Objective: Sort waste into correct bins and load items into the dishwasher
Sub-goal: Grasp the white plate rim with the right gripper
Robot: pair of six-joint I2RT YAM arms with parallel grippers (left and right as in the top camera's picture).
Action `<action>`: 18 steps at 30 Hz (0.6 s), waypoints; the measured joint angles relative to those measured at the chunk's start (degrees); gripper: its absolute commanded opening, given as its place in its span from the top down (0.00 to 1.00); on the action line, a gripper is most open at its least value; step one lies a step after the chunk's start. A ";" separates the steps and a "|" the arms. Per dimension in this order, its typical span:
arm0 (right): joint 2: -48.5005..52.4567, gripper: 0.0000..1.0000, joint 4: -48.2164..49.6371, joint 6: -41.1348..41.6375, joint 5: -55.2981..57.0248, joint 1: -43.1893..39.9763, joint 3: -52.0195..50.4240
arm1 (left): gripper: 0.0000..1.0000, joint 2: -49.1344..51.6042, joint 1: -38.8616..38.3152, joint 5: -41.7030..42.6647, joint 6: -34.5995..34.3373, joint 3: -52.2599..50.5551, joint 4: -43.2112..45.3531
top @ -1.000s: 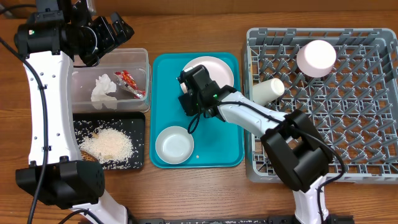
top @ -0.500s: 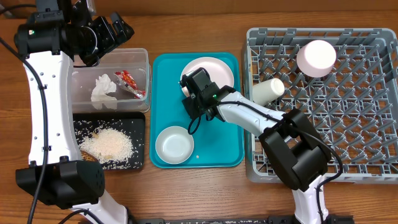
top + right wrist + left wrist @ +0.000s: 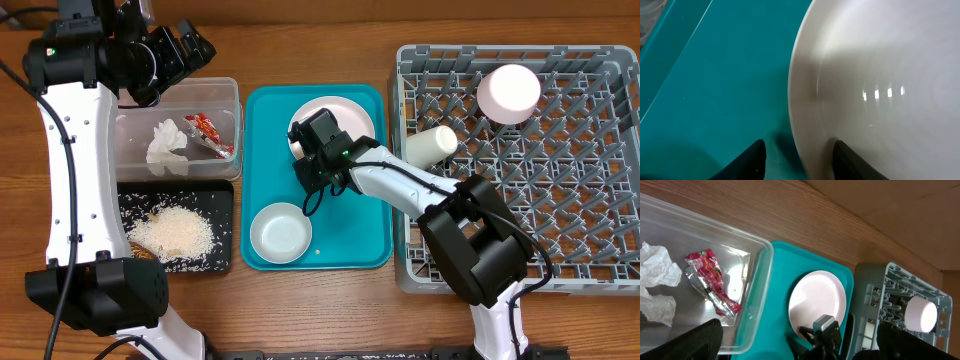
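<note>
Teal tray (image 3: pixel 262 180) looks slick under the pink plate (image 3: pixel 350 112), so my right gripper (image 3: pixel 796 160), part-open astride its rim, may skid it away; my left gripper (image 3: pixel 190 50) hangs wide open.

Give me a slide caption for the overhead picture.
Right claw straddling the rim of the pink plate on the teal tray, white cup lying in the grey rack.

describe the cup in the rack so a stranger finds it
Find the large grey plastic dish rack on the right, then its left edge beside the teal serving tray. The small white cylindrical cup lies there on its side; the rack's only other piece is a wider pink round dish.
</note>
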 measured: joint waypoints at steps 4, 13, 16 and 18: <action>0.00 0.54 0.70 0.02 0.70 0.02 0.04 | 0.00 0.00 0.00 0.00 0.00 0.00 0.00; 0.00 0.32 4.92 -0.15 5.22 0.07 -0.04 | 0.00 0.00 0.00 0.00 0.00 0.00 0.00; 0.00 0.00 4.81 -0.11 4.44 0.04 -0.09 | 0.00 0.00 0.00 0.00 0.00 0.00 -0.02; 0.00 0.00 4.24 -0.24 3.76 0.07 -0.09 | 0.00 0.00 0.00 0.00 0.00 0.00 0.00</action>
